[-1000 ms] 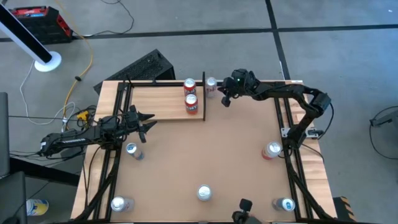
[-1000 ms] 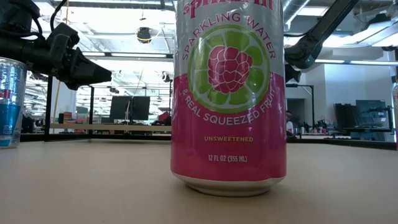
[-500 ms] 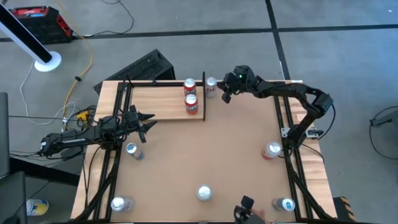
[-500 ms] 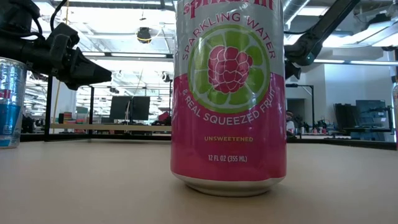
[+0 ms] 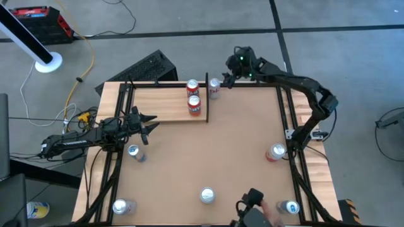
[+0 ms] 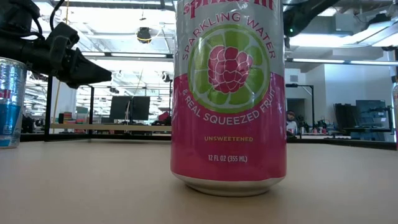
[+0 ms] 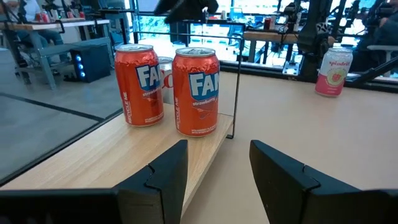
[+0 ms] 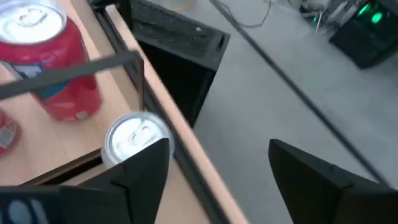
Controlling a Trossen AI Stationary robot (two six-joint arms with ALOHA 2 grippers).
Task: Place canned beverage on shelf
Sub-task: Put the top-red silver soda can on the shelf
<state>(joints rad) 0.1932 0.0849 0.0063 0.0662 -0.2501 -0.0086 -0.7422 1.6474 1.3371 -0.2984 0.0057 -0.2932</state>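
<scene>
We find the right gripper (image 5: 228,77) at the table's far edge, its jaws standing wide and empty, just beside a silver-topped can (image 5: 214,84) that stands on the tabletop outside the shelf's (image 5: 161,104) end rail. The shelf holds two orange Fanta cans (image 7: 196,92), upright and close together near that rail. The left gripper (image 5: 149,124) waits near the shelf's front edge, jaws partly apart, holding nothing. We judge the can rigid but thin-walled, smooth and likely slippery, moderately heavy if full; best gripped across mid-body, upright. A Spindrift can (image 6: 229,93) and others stand elsewhere on the table.
</scene>
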